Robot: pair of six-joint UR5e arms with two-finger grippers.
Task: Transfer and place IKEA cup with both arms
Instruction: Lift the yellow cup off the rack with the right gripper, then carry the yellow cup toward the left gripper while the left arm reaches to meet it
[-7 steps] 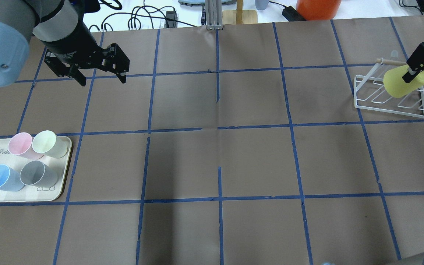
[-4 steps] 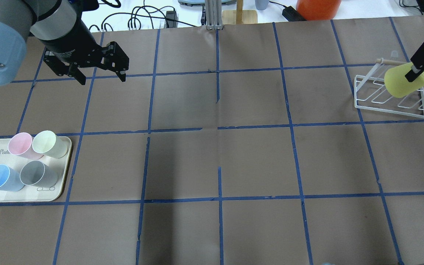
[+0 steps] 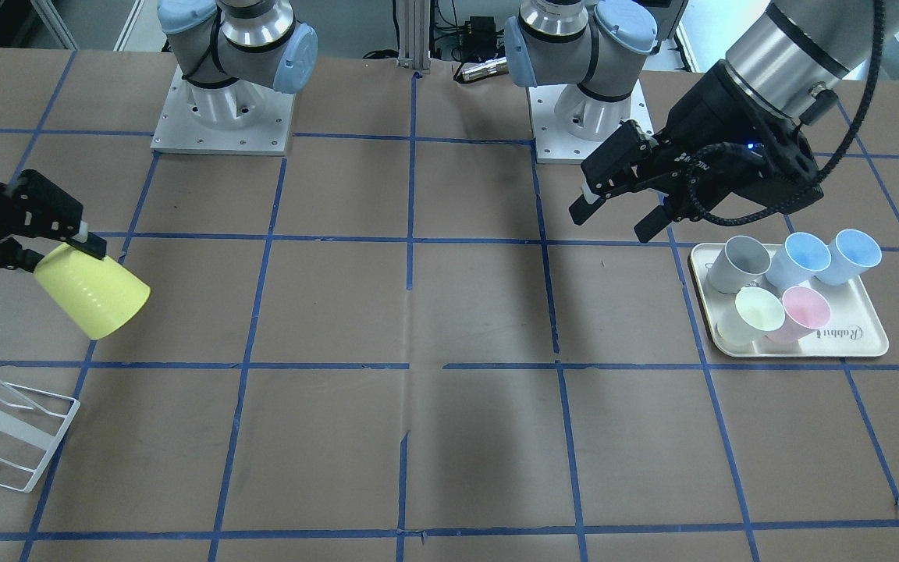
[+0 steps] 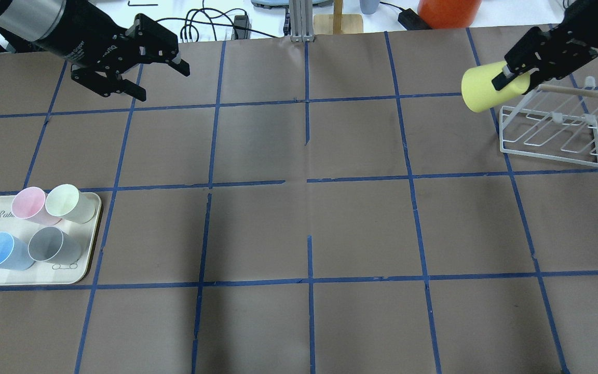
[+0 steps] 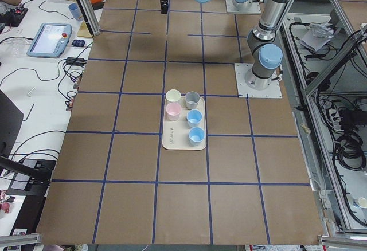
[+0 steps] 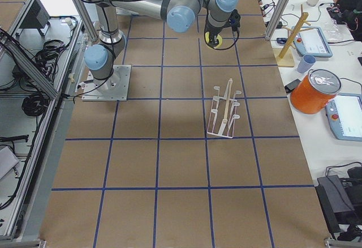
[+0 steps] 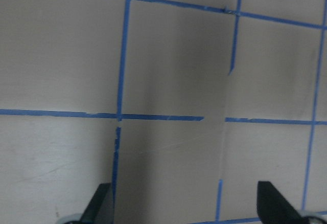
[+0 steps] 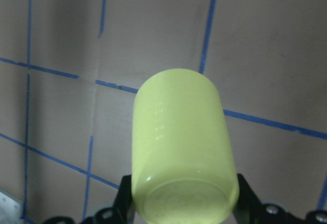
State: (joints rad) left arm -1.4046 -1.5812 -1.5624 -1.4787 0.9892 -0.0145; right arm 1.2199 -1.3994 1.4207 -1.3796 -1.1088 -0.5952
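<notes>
Cup: the bright yellow tapered plastic tumbler (image 4: 480,85) has come off the white wire rack with a wooden dowel (image 4: 551,157). A second ago it hung over the rack's middle. Now it is in the air just left of the rack's left end and a little farther back, hanging tilted with its free end pointing down and to the left.
Right pincer (image 4: 504,74): clenched on the tumbler's end nearest the wrist, with a finger on either side in the wrist view.
Left pincer (image 4: 163,84): released, jaws wide apart with nothing between them. It has risen a little and turned so its fingers point right, well apart from the tumbler.
Worktop: the brown paper-covered worktop with a blue tape grid (image 4: 330,223) lies between the two arms.
Tray: the cream tray (image 4: 83,259) at the near left holds its pink, pale cream-yellow, grey and blue cups as before.
Meaning: we judge the lift from the rack done and the hand-over next, with the tumbler's free end offered to the waiting left pincer.
Risk: we think releasing before the second grip is firm would drop it.
</notes>
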